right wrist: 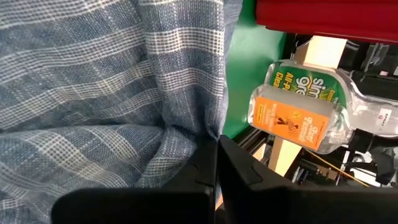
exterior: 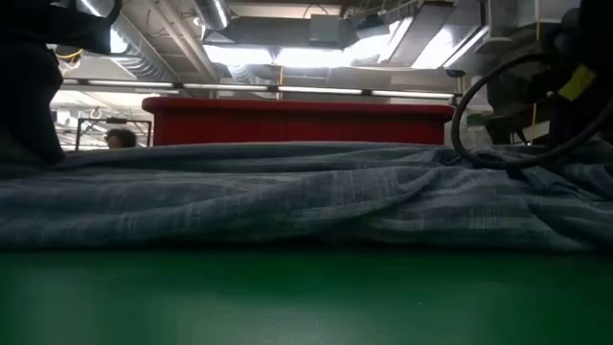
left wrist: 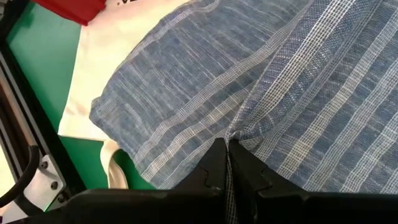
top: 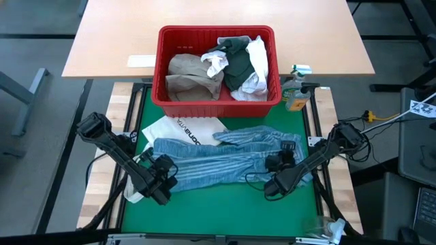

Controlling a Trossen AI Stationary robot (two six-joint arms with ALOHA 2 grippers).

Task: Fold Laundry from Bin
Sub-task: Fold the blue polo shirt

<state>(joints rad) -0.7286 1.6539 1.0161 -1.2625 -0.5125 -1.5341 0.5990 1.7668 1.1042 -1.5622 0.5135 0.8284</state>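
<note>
- The left pincer (top: 162, 182) is raised over the green mat (top: 225, 211), fingers pressed together on a fold of the blue-striped cloth (top: 218, 163) at that cloth's left end; its wrist view shows the fabric bunching right into the closed tips.
- The right pincer (top: 278, 182) sits at the other end of the same cloth, also pressed together, with a pleat of the stripes drawn between its fingers (right wrist: 205, 163).
- Between the two pincers the cloth lies stretched out as a long, rumpled band, creased along its length and not yet flat.
- Beyond the left pincer, partly under the cloth, lies a white tote bag (top: 184, 128) with black lettering.
- Farther off, past both pincers, stands the red bin (top: 216, 102), with a tan shirt (top: 191, 76), a dark top (top: 238, 64) and white pieces (top: 257, 58) waiting inside.
- Just outside the right pincer's reach, at the table edge beside the bin, stands a spray bottle (top: 296, 92) with an orange label.
- To my eye the step in hand is spreading out the first garment: both ends are pinched, and no fold has been made.
- The next move seems to call for both pincers opening to let go of the cloth.
- One risk I'd guess at: the tote bag being dragged along under the cloth.
</note>
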